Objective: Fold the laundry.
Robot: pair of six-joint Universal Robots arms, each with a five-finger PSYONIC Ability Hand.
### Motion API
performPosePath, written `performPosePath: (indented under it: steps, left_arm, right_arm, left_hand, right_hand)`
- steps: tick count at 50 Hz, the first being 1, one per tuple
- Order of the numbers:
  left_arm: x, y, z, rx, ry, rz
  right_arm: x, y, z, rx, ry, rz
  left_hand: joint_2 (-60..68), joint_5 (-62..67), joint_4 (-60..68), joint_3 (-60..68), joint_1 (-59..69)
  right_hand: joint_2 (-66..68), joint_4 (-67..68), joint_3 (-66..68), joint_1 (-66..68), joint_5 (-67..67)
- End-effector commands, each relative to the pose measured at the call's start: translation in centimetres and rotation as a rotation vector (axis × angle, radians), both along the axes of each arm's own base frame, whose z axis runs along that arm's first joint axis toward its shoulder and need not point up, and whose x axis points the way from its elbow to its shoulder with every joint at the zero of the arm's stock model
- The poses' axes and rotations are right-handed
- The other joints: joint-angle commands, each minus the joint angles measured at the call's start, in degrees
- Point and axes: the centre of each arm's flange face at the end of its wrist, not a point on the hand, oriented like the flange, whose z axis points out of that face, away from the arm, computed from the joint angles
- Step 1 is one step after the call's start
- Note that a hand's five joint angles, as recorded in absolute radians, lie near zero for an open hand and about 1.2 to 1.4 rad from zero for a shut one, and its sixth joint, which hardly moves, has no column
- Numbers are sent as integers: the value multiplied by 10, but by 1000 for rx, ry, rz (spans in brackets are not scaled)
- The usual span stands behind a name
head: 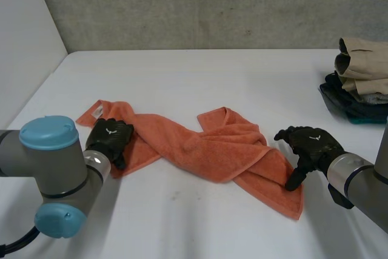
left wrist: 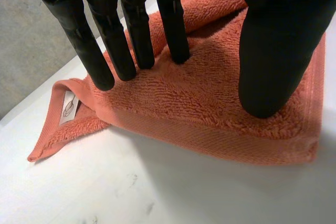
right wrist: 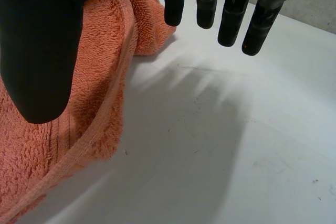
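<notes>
Closest to us, our left hand [head: 109, 139] rests on the left end of the orange towel [head: 206, 150]. Its fingers [left wrist: 131, 45] are straight and planted tip-down in the terry, and the thumb [left wrist: 268, 77] presses beside them near the hemmed edge, so it pins the cloth but grips nothing. Our right hand [head: 310, 145] sits at the towel's right end, spread open and also holding nothing: its thumb lies over the cloth by the hem, while its fingers hang above the bare table [right wrist: 236, 145]. We judge the main risk to be slip, because if we drag or spread from here, straight fingertips may skate over the terry instead of carrying it. If the right hand closes where it is, it may catch only the hem or miss the cloth altogether. Just past our left fingertips the corner with the label [left wrist: 68, 107] sticks out loose and could end up tucked under. Farther out, the towel runs across the table as a twisted band with a flap doubled over near the middle. Folding before that is flattened would lock the twist in and give a lumpy, crooked result. At the far right of the table sits a stack of clothes [head: 361, 80], well apart from the towel, and a wide swing of the right arm could knock it.
</notes>
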Motion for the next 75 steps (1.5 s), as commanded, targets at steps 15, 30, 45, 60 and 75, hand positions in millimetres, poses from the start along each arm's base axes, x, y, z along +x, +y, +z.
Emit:
performPosePath:
  steps: [15, 30, 45, 60, 75]
  left_arm:
    - [-9, -21, 1, -61, 14, -5]
    - [-10, -18, 2, -51, 11, -17]
    - [-9, -20, 0, -33, 4, -14]
    - [-8, -22, 38, -109, 37, -6]
    - [9, 2, 56, -39, 44, -39]
  right_arm:
    - [0, 4, -4, 8, 3, 4]
    - [2, 0, -7, 43, -45, -27]
    - [16, -2, -21, 79, -64, 8]
    - [15, -12, 63, -232, -102, 13]
    - [13, 13, 96, -333, 121, 117]
  left_hand:
    - [459, 458, 458, 459, 455]
    - [207, 207, 207, 208, 204]
    - [161, 160, 160, 161, 157]
    - [459, 458, 458, 459, 455]
    - [459, 458, 458, 459, 455]
  right_hand:
    - [52, 51, 50, 80, 46]
    - [59, 58, 57, 86, 53]
    - [418, 417, 416, 445, 412]
    - [640, 639, 638, 668, 634]
    - [640, 639, 638, 668, 634]
